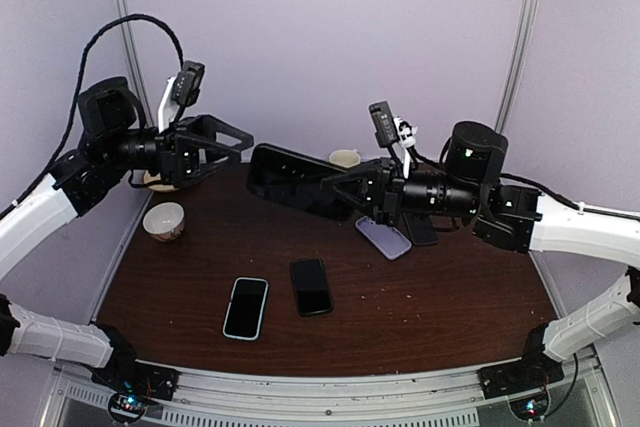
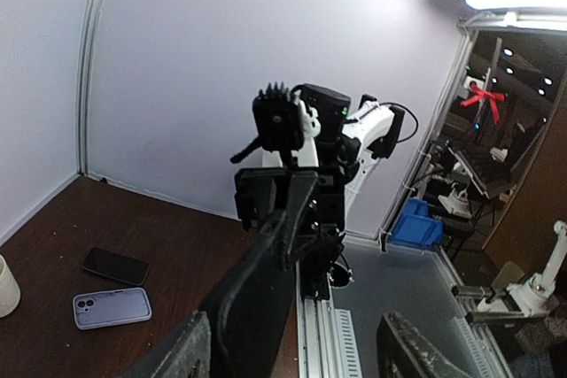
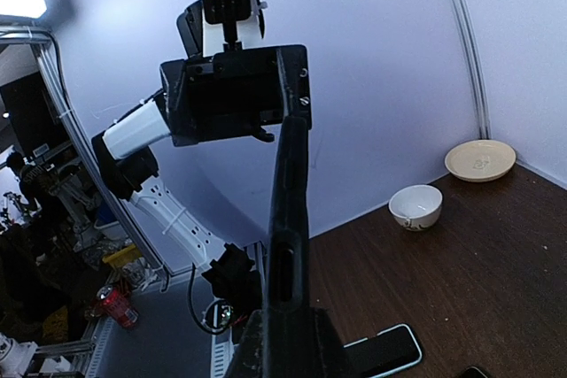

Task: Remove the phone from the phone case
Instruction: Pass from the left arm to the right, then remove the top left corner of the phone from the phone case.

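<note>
Top external view: clamping the right gripper (image 1: pixel 347 187) on the right end of the black phone case (image 1: pixel 292 179), holding it aloft over the far middle of the table (image 1: pixel 440 292). Hovering the left gripper (image 1: pixel 235 144) just beside its left end, with fingers apart. Judging it light, stiff and slick; taking hold at a corner lip looking wisest. Reaching both arms inward, wrists facing each other.

White-shelled arms (image 1: pixel 40 212), black joints (image 1: pixel 108 107), cables (image 1: pixel 100 42), possibly screws (image 3: pixel 304 86)
</note>
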You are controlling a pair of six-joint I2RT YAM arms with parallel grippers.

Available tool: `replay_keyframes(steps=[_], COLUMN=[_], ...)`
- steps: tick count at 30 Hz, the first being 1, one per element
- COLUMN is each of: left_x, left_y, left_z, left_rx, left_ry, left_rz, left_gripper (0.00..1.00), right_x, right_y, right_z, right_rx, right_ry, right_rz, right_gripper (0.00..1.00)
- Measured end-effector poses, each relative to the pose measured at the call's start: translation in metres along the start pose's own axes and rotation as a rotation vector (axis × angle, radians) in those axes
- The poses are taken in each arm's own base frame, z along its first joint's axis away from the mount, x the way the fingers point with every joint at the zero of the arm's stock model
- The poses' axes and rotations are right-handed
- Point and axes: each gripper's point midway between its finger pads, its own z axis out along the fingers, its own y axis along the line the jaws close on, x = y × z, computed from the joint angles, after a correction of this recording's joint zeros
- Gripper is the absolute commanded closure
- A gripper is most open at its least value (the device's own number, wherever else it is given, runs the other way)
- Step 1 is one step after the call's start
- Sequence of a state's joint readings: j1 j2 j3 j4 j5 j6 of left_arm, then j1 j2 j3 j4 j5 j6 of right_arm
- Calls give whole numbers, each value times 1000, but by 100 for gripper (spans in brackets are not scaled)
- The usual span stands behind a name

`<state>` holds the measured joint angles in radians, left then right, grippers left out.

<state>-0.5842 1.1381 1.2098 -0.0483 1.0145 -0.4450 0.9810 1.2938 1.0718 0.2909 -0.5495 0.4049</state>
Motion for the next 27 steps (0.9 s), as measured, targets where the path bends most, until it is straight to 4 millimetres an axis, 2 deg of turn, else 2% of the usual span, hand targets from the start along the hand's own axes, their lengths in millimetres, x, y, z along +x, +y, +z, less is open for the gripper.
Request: replay_keyframes(steps=[3,7,12,17,21,27], left_x=[16,40,59,82,108,129], left_y=[-14,-22,-19,-19,-25,-36], left_z=[-7,-12,-11,-8,-4,1], left_rx=[33,74,99,138,197,265], left_ry=[26,63,100,125,154,177], left_rz=[85,157,182,202,219,289], left_gripper=[30,30,33,34,44,49], right_x=[12,23,40,72,88,104], right_y=[0,8,13,14,14,14], right_z=[-11,-25,-31,-35,-38,-40], right_rx=[16,-1,-44,-83,-115,-170], right_ry=[44,92,167,256,306,355], right_rz=[-57,-156,-323,-504,-621,-773], right_gripper=[100,100,100,100,100,100])
